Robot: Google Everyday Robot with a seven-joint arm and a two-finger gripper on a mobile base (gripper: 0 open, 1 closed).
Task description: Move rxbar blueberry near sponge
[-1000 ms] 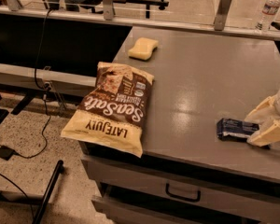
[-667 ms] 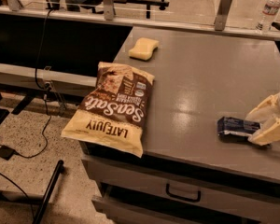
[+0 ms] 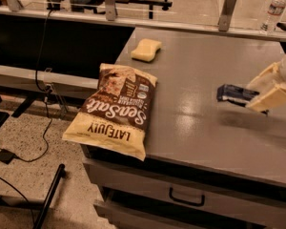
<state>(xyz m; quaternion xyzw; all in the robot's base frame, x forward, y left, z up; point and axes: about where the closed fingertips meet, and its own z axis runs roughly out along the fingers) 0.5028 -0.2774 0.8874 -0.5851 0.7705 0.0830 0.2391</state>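
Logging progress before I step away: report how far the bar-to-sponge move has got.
Done: the cream two-finger gripper, at the grey table's right side, is shut on the dark navy-blue snack bar. In hand: the bar appears lifted, shadow beneath. Left: carry it to the pale yellow sponge at the far left corner, then release.

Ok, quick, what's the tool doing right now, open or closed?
The tool is closed on the rxbar blueberry, holding it just above the right side of the table.
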